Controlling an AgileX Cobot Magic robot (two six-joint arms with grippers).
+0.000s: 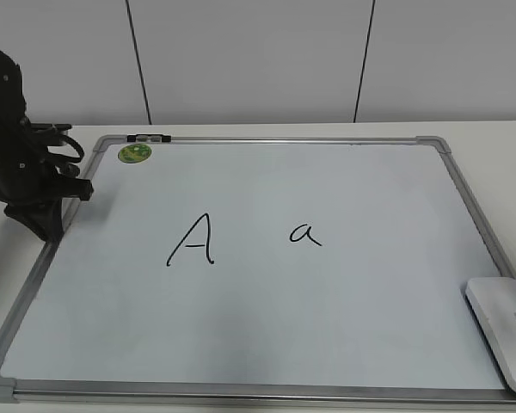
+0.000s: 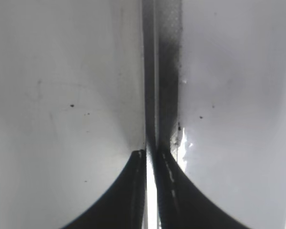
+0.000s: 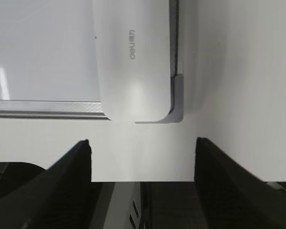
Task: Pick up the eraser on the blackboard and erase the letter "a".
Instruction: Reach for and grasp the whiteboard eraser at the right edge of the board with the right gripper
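Two dark fingers [image 3: 66, 176] of the right gripper [image 3: 143, 148] fill the bottom of the right wrist view, spread wide with bare table [image 3: 238, 71] between them and nothing held. Just ahead of that gap lies the eraser [image 3: 133, 62], a white rounded block with small grey lettering on top, its near end overhanging the frame at the grey plastic corner of the blackboard [image 3: 38, 52]. From the exterior view the eraser [image 1: 503, 331] sits at the board's near right corner, well apart from the small letter "a" [image 1: 305, 233], which is written near the middle of the blackboard [image 1: 327, 310]. To its left stands a larger capital "A" [image 1: 192, 241]. A round green magnet [image 1: 134, 153] sits by the far left corner.

At the board's left edge the left gripper [image 1: 64, 202] points down over the frame. Its wrist view shows the left gripper [image 2: 151, 157] with fingers pressed nearly together, only a thin slit between them, right above the metal frame rail [image 2: 155, 71], holding nothing.
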